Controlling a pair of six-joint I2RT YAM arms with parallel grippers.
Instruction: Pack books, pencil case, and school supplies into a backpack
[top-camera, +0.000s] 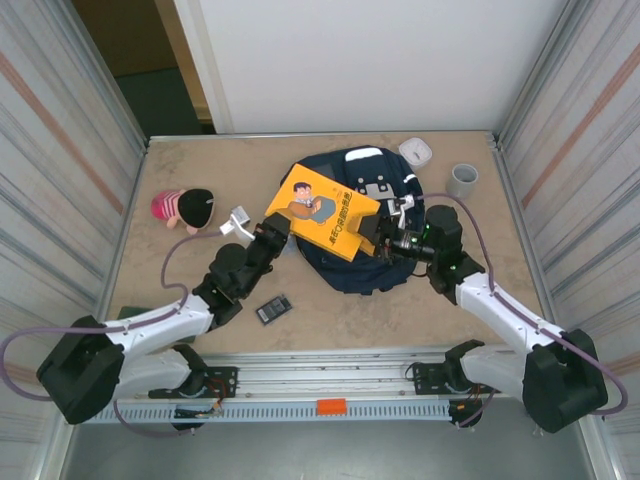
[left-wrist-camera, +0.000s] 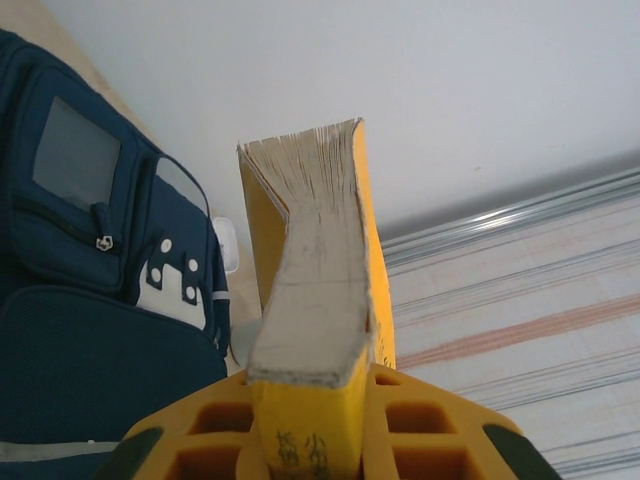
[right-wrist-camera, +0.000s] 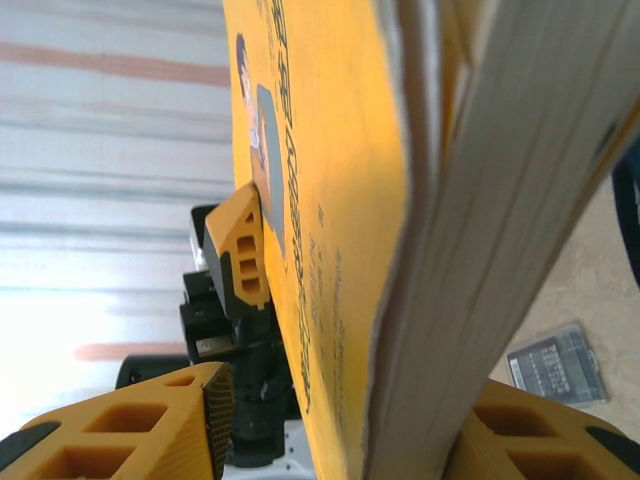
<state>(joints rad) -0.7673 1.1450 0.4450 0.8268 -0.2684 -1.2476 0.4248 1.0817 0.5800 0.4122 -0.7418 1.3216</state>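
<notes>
At the far left of the desk (top-camera: 200, 170) lies a pink and black soft toy (top-camera: 183, 207), which I take to be no part of the packing. Just right of it, the slim white piece is part of the left arm, not a thing to pack. Nearer the arm bases, a small black gadget (top-camera: 273, 309) with a grey panel also lies on the bare desk, well apart from the bag.

The left claw (top-camera: 274, 232) is clamped on the near left edge of the yellow book (top-camera: 322, 212). Its wrist view shows the spine seated tight between the two fingers, with the pages fanning upward. The book is held up over the middle of the backpack (top-camera: 350, 272), tilted, and not inside it.

On the book's right edge is the right claw (top-camera: 385, 232). Its fingers stand apart with the book between them, and a gap shows between one finger and the cover, so the left arm looks to be carrying the weight.

The backpack lies flat with its front pockets up. I cannot tell whether its main opening is unzipped, since the book covers much of it. At the far right stand a white round device (top-camera: 415, 151) and a grey cup (top-camera: 462, 180).

By my reckoning the task is early: nothing looks stowed, and the book and the gadget are both left to go in.
</notes>
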